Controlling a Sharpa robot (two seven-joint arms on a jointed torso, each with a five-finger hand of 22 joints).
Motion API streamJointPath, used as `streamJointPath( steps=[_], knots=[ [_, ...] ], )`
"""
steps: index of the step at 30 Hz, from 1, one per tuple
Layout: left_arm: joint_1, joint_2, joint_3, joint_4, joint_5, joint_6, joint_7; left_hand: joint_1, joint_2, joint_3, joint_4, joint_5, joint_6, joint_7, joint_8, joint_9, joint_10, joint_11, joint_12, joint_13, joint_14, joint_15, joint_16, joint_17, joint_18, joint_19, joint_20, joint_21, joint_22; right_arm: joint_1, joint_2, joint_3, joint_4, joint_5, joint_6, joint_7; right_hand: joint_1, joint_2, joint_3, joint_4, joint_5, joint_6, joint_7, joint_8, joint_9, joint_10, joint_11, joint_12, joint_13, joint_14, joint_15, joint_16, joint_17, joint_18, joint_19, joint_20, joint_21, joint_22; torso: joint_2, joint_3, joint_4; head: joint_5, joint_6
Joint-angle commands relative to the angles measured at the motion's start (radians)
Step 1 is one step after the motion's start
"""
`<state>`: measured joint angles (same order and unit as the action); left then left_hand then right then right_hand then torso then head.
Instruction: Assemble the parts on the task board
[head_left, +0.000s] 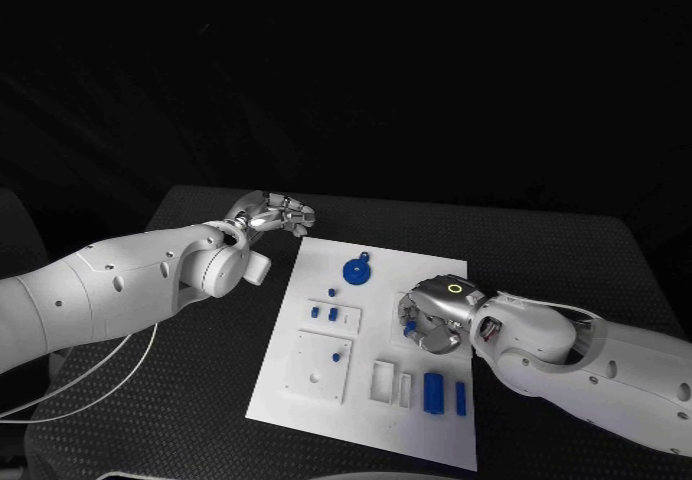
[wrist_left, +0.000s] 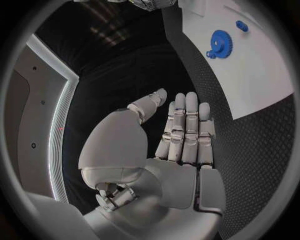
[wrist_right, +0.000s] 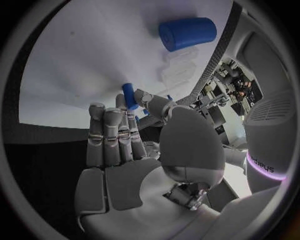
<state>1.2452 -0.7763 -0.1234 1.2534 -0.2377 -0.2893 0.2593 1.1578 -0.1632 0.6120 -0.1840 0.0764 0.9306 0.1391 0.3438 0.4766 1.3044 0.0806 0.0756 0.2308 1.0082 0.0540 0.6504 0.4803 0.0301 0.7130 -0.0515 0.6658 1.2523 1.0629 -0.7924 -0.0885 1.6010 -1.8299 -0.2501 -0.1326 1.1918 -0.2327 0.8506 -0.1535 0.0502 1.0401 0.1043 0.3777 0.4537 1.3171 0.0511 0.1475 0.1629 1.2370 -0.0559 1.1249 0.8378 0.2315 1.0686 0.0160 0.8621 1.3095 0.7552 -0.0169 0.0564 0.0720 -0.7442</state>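
Your right hand (head_left: 434, 318) pinches a small blue peg (wrist_right: 128, 94) over the white board (head_left: 433, 430). Your left hand (head_left: 274, 214) hovers spread and empty beyond its corner. A gear (head_left: 356, 270) and cylinder (head_left: 434, 390) lie loose; most assembly remains.

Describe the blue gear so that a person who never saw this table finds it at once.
Start at the white board in the middle of the black table. Go to its far end, near the left hand. The blue gear lies there alone: it is round and toothed, with a small knob on its edge, while the other blue pieces are short pegs and bars.
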Motion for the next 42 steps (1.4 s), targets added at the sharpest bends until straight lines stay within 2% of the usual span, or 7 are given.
streamJointPath(
  steps=[1,14,18,22,25,35,42],
  knots=[
    [0.002,0.001,0.001,0.002,0.005,0.014,0.007,-0.005,0.003,-0.003,0.004,0.001,-0.008,0.001,0.004,-0.002,-0.007,0.001,-0.002,-0.001,0.009,-0.001,-0.006,0.002,0.004,0.0,0.005,-0.006,0.002,-0.002,0.001,-0.001,0.006,-0.052,-0.031,-0.023,0.02,0.015,0.011,-0.002,-0.002,0.011,-0.003,0.009,0.009,0.014,-0.006,0.008,0.014,0.001,-0.01,0.006,0.003,0.03,0.01,-0.002,0.005,0.016,0.001,0.0003,0.0,0.001,0.0],
    [0.001,0.002,0.001,0.002,0.005,0.013,0.008,-0.004,0.005,-0.003,0.004,0.001,-0.007,0.001,0.005,-0.002,-0.007,0.001,-0.001,-0.001,0.009,-0.001,-0.007,0.003,0.004,0.0,0.005,-0.006,0.002,-0.002,-0.007,0.001,0.042,-0.055,-0.063,-0.023,0.021,0.021,0.01,0.001,-0.002,0.018,-0.007,0.015,0.017,0.026,-0.013,0.013,0.022,0.01,-0.017,0.01,0.005,0.03,0.021,-0.008,0.011,0.014,-0.001,0.0002,-0.0008,0.006,0.001],
    [0.001,0.004,0.001,-0.001,0.005,0.014,0.007,-0.004,0.005,-0.003,0.004,0.001,-0.007,0.001,0.005,-0.002,-0.007,0.001,-0.001,-0.001,0.009,-0.001,-0.008,0.004,0.004,0.0,0.005,-0.006,0.002,0.0,-0.024,0.013,0.074,-0.05,-0.066,-0.024,0.021,0.021,0.009,0.001,-0.002,0.018,-0.007,0.016,0.018,0.027,-0.013,0.013,0.022,0.01,-0.017,0.01,0.006,0.03,0.022,-0.008,0.012,0.014,-0.001,-0.0002,-0.0001,0.009,0.001],
    [0.001,0.005,0.001,-0.004,0.005,0.014,0.007,-0.004,0.005,-0.003,0.004,0.001,-0.007,0.001,0.005,-0.002,-0.007,0.001,-0.001,-0.001,0.009,-0.001,-0.008,0.004,0.004,0.0,0.005,-0.007,0.002,0.015,-0.033,0.035,0.11,-0.033,-0.073,-0.022,0.021,0.021,0.009,0.001,-0.002,0.019,-0.007,0.016,0.019,0.028,-0.014,0.013,0.023,0.011,-0.017,0.01,0.006,0.03,0.023,-0.009,0.012,0.014,-0.002,-0.0016,0.0004,0.012,0.001],
    [0.001,0.007,0.001,-0.007,0.005,0.012,0.007,-0.003,0.005,-0.003,0.004,0.001,-0.007,0.001,0.005,-0.002,-0.007,0.001,-0.001,-0.001,0.009,-0.001,-0.008,0.005,0.004,0.0,0.005,-0.007,0.003,0.018,-0.03,0.039,0.123,-0.029,-0.079,-0.02,0.021,0.021,0.009,0.002,-0.002,0.019,-0.007,0.017,0.019,0.028,-0.014,0.013,0.024,0.011,-0.018,0.01,0.006,0.03,0.024,-0.009,0.012,0.014,-0.001,-0.0015,-0.001,0.017,0.0],
    [0.001,0.032,0.001,-0.04,0.01,0.013,0.01,-0.003,0.006,-0.003,0.004,0.001,-0.007,0.001,0.005,-0.002,-0.006,0.001,-0.001,-0.001,0.01,-0.001,-0.01,0.006,0.004,0.001,0.005,-0.007,0.003,0.016,0.073,0.039,0.1,-0.001,-0.095,-0.002,0.021,0.021,0.008,0.002,-0.002,0.018,-0.007,0.017,0.02,0.028,-0.014,0.013,0.024,0.012,-0.018,0.01,0.006,0.03,0.025,-0.01,0.012,0.013,-0.006,-0.0026,0.0001,0.03,0.0],
    [0.001,0.061,0.001,-0.081,0.015,0.012,0.011,-0.002,0.007,-0.003,0.004,0.002,-0.007,0.001,0.005,-0.002,-0.006,0.001,-0.001,-0.001,0.01,-0.002,-0.01,0.007,0.004,0.001,0.005,-0.008,0.003,-0.015,0.165,0.038,0.081,-0.004,-0.102,0.011,0.022,0.021,0.008,0.001,-0.002,0.017,-0.007,0.017,0.021,0.027,-0.014,0.012,0.025,0.013,-0.018,0.01,0.006,0.03,0.026,-0.011,0.012,0.013,-0.012,-0.0064,0.0021,0.048,-0.005]
  ],
)
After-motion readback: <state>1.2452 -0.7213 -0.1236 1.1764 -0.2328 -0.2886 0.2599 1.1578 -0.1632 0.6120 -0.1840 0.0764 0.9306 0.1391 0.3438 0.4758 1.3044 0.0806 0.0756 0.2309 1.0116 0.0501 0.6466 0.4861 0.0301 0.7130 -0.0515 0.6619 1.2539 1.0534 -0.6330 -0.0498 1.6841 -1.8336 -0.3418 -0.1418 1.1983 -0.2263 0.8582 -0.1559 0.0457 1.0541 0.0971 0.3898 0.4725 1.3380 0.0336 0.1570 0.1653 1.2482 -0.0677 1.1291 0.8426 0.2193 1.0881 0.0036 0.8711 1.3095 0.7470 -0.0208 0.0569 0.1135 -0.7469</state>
